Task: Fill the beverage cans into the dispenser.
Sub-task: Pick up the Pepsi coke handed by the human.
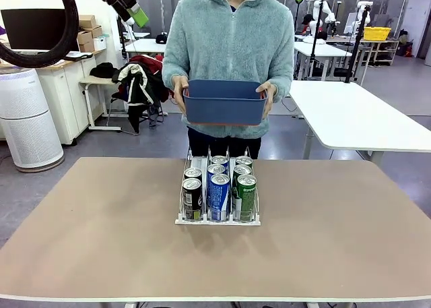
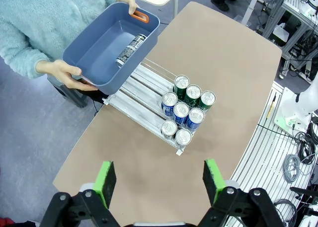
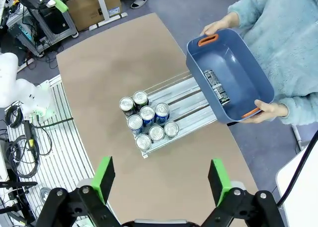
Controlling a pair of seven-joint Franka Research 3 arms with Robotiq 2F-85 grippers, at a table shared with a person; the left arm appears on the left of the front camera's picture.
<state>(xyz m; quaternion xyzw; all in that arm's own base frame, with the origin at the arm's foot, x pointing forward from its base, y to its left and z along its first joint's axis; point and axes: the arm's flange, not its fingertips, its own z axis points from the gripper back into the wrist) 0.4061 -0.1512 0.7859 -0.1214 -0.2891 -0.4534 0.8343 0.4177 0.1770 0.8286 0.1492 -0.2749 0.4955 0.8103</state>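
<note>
The table (image 1: 101, 240) carries the rack (image 2: 146, 85) at its middle, well apart from my left gripper (image 2: 160, 180) at about 12 o'clock, and at 12 o'clock from my right gripper (image 3: 161, 180) too. Both stand wide open, holding nothing. A person at the far side holds a blue bin (image 1: 224, 106) in both hands. Eight cans (image 1: 219, 187) stand at the rack's front. My wrist views show one more can (image 2: 130, 49) lying in the bin; the front view hides its inside.
</note>
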